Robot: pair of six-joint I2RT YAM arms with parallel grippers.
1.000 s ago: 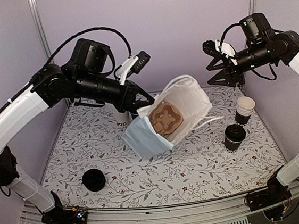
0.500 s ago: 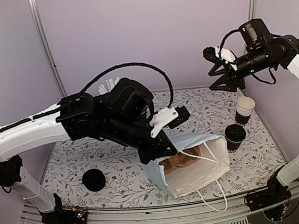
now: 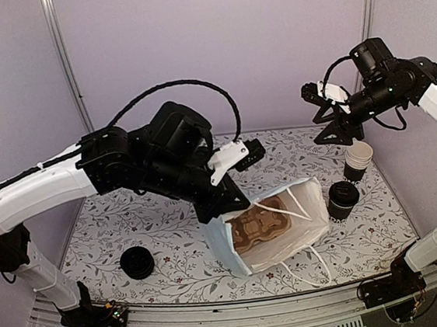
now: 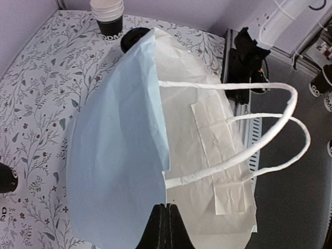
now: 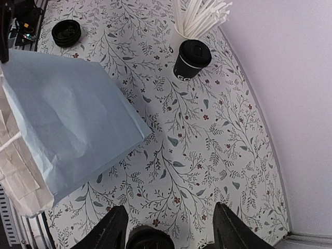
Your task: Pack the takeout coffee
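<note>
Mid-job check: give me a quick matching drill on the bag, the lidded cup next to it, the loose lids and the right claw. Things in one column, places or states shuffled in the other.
Things
1. white paper bag
2. lidded black cup
3. pile of loose lids
4. right claw

Places or states
A. open, raised in the air, holding nothing
B. on the table, towards its near left
C. pinched at its edge by the left claw, mouth open
D. standing just right of the bag

Pairs: 1-C, 2-D, 3-B, 4-A
</note>
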